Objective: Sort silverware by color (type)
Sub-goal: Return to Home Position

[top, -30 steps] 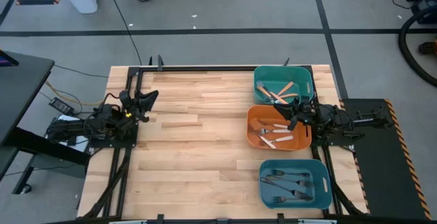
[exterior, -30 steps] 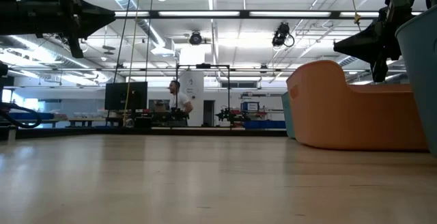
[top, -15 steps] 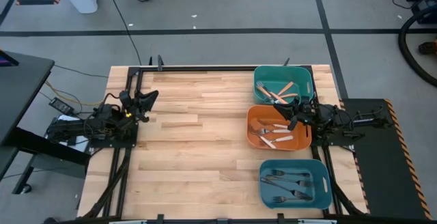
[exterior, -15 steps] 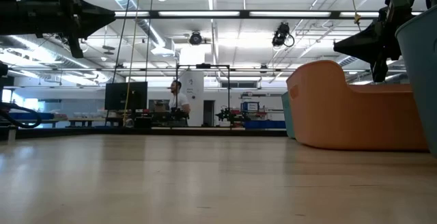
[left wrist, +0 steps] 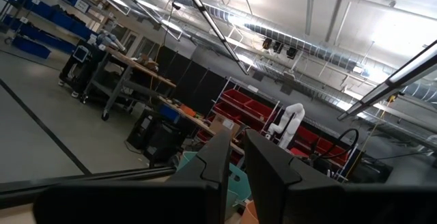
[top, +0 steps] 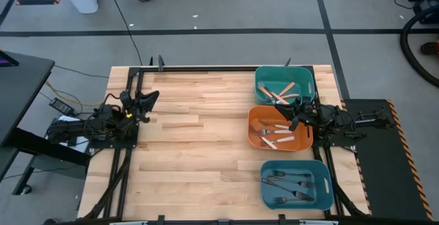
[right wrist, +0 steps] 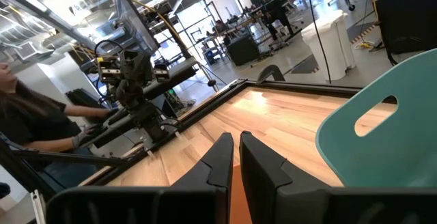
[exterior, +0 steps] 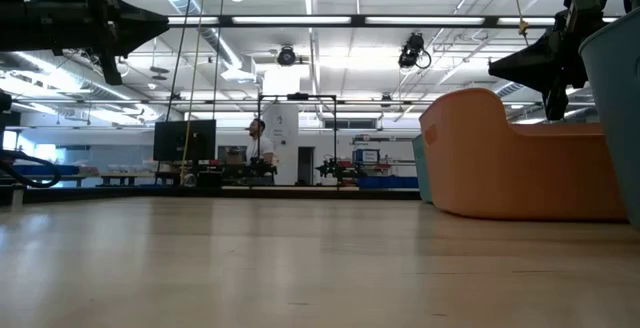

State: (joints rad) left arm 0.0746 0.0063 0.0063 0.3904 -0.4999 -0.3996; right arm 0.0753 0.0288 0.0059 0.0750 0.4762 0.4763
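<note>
High view: orange, white, grey forks (top: 282, 140) sorted; left end effector (top: 151, 96), right end effector (top: 293, 122) closed

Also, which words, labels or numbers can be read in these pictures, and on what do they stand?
None can be read.
The green bin, the orange bin, the blue bin and the table show no print.
Anything in the room behind is too small to read.
</note>
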